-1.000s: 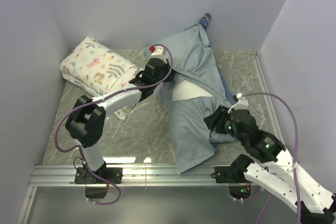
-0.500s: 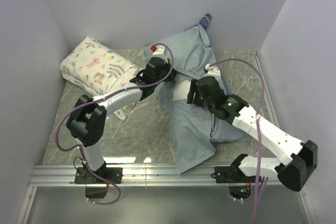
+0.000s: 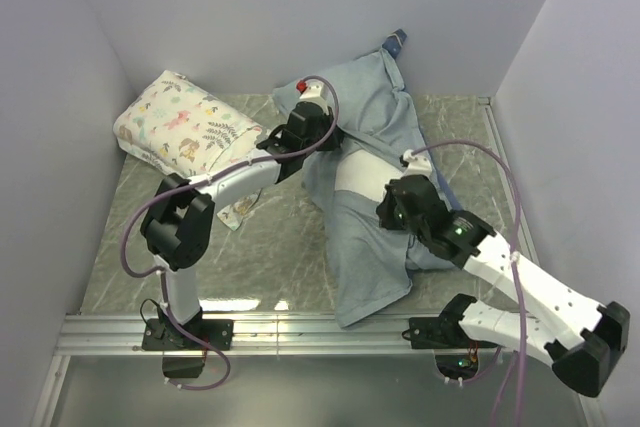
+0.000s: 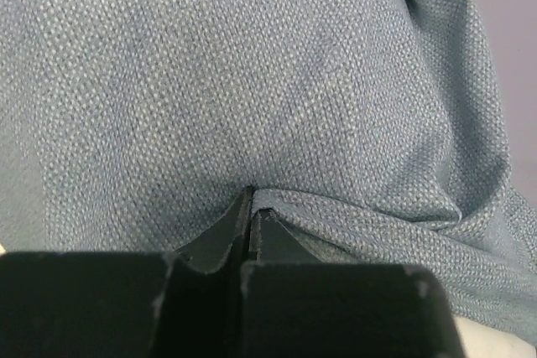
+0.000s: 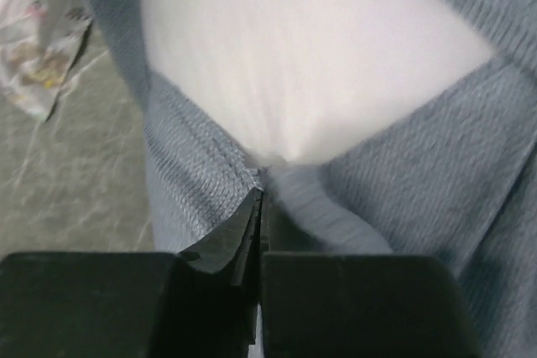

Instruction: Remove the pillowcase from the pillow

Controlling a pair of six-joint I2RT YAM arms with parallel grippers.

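left fingers: my left fingers are pressed together, pinching a raised fold of the pillowcase; the weave fills nearly all of my left wrist view.
left fingers, place: at the far-left side of the pillow, where the cloth runs up toward the back wall.
right fingers: my right fingers are pressed together on the hem of the pillowcase, right at the edge of its opening; the seam puckers at my tips, though this view is somewhat blurred.
right fingers, place: at the near edge of the bare part of the pillow, touching it or just short of it.
pillow: plain white, lying on the desk; only a patch shows through the opening, the rest is covered.
pillowcase: paler blue-grey side out, around the pillow, with a long slack flap trailing from the pillow toward the arm bases and a dark corner against the wall beyond it.
floral pillow: well to the left of the pillow, apart from it.
floral cover: a small corner lies flat on the desk, left of the pillow, under my left arm.
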